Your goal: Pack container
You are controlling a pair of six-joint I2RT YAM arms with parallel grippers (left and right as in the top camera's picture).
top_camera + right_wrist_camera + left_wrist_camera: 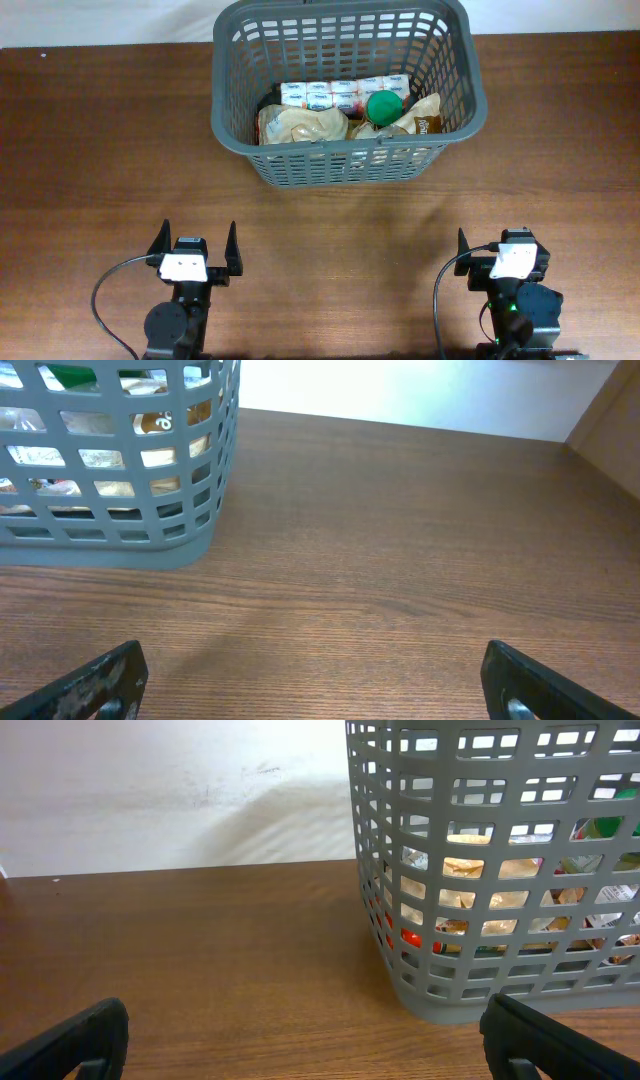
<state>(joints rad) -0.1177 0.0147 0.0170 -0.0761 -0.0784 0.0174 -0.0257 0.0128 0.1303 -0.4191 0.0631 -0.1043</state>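
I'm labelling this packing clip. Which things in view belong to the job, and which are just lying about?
Part of the job:
- grey basket
- inside it: white packets, green lid, tan bags
- left gripper and right gripper, both open, apart from the basket

Just there:
- wooden table
- white wall

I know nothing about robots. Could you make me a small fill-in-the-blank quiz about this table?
1. The basket is dark ____ in colour.
2. The round lid lying inside it is ____.
3. The left gripper and the right gripper both stand ____, holding nothing.
Missing words: grey; green; open.
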